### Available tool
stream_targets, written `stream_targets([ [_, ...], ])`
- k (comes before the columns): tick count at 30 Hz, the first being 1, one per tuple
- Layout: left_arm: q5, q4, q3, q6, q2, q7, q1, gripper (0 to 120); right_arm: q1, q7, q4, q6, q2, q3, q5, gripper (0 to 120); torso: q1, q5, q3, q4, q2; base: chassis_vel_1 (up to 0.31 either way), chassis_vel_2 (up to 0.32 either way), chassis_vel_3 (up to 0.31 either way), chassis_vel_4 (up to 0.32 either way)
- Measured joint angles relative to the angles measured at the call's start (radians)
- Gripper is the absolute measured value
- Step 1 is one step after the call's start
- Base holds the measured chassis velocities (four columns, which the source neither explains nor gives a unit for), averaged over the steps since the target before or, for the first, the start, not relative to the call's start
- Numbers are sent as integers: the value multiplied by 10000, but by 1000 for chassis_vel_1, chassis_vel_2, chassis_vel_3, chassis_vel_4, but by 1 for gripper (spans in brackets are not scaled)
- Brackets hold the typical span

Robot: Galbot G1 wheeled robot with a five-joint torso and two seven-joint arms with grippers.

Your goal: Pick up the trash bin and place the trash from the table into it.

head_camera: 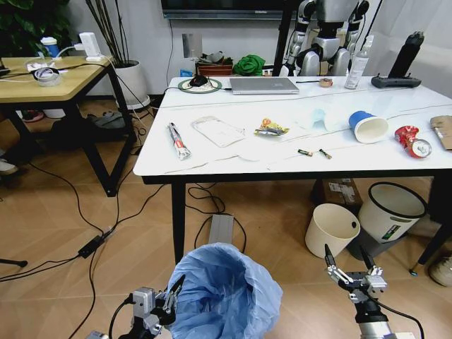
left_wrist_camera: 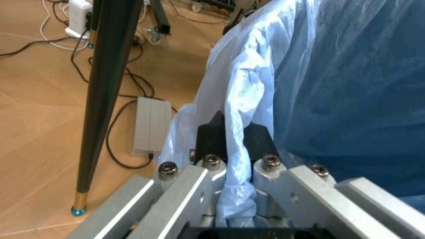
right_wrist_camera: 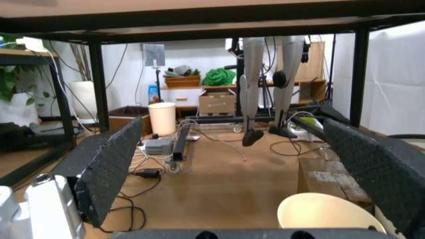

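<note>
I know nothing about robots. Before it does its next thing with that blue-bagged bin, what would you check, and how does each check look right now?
1. Left gripper holds the trash bin: ok, its fingers pinch the bag at the rim.
2. Whether it grips the rim itself or just the plastic: cannot tell.
3. Right gripper free for picking: ok, open and holding nothing, low in front of the table.
4. Bin mouth open: ok.
5. Trash reachable: ok, the paper cup and crushed can lie on the tabletop.
</note>
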Motion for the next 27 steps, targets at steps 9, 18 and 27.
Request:
stream_targets([
  [9,54,-29,53,11,-102,-36,62,0,-40,0,16,37,6,-3,13,100,136,0,262,0,397,0,0,0,0],
  [18,98,-33,155,17,-138,-38,79,0,-88,-2,62,53,15,-2,16,100,281,0,450,0,730,0,0,0,0],
  [27,113,14,167,17,-134,-41,49,0,-125,-4,146,64,68,-24,-10,100,436,0,703,0,1137,0,0,0,0],
])
